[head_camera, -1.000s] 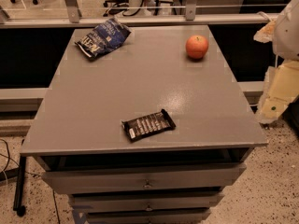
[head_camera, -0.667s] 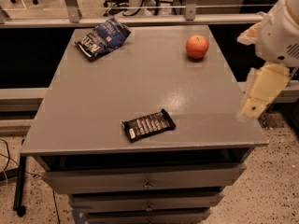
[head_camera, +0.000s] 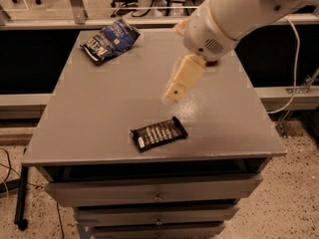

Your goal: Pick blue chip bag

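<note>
Saw the blue chip bag (head_camera: 110,40) lying at the far left corner of the worktop (head_camera: 89,128), close to the far edge and a little in from the left edge: crumpled dark blue foil, creased and puffed, ragged in outline, with white lettering and paler patches. Found the worktop itself flat, grey and matt, square-cornered, with a faint speckled sheen near the middle. Noted a wrapper (head_camera: 158,133) near the front edge, about midway along it: flat, black-brown, rectangular, ribbed across, set at a slight slant and well apart from the bag. Spotted the gripper (head_camera: 174,86) above the middle of the worktop, a little toward the far right corner: a cream, blocky, smooth-looking piece slanting down and leftward from a rounded white arm (head_camera: 224,19) reaching in over the far right corner. Found it open. Saw it well apart from the bag, with only bare grey surface between the two. Made out more bare surface along the left edge in front of the bag and at the front right corner. Noticed grey drawers (head_camera: 157,195) stacked beneath the front edge, each with a small knob, and a pale cable (head_camera: 295,68) hanging beyond the right edge above speckled floor (head_camera: 294,193).
</note>
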